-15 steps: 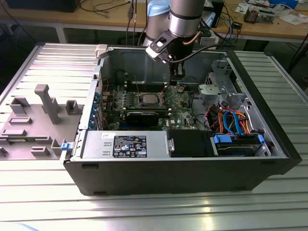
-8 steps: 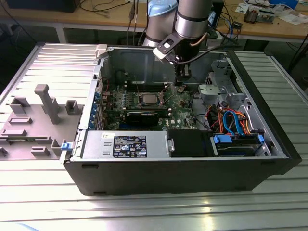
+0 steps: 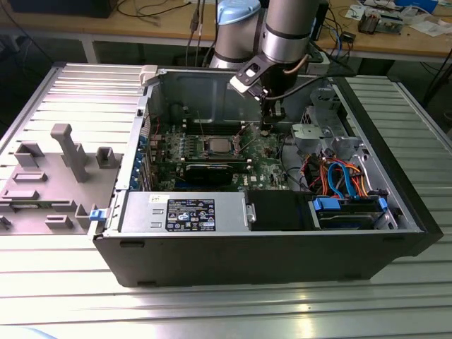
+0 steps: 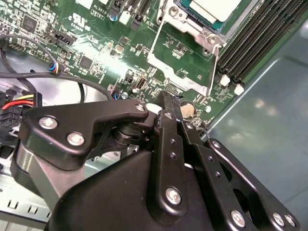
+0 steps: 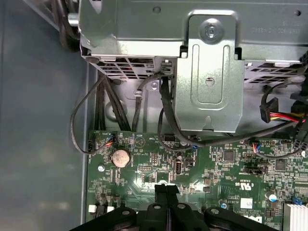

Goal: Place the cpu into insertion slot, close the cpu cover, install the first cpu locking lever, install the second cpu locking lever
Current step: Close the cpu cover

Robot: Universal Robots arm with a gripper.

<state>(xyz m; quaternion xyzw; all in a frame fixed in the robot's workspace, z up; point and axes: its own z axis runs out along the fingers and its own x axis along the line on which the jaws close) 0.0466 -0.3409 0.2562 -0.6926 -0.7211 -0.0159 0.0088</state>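
The computer case (image 3: 247, 261) is laid on its side on the ribbed desk (image 3: 212, 311), so that the motherboard (image 3: 265, 166) faces up and can be reached from above by the arm. The cpu (image 3: 215, 146) is seen seated in the insertion slot (image 4: 204, 32), silver top upward, which suggests that the first step is done. In the second wrist view the cpu cover (image 4: 178, 77) appears swung open and away from the slot, with green board showing through its window. Its exact tilt cannot be judged from this angle.

The pincer (image 3: 265, 128) is held pointing down, low over the board's edge. In both wrist views its fingers (image 5: 161, 192) are pressed together with nothing visible between them, so it is taken to be clenched and empty. Its tips are placed near the round coin battery (image 5: 120, 156), apart from the socket.

In the exterior view the cpu lies at roughly 8 o'clock from the pincer, near but not touched. The open cover is judged to lie between the two.
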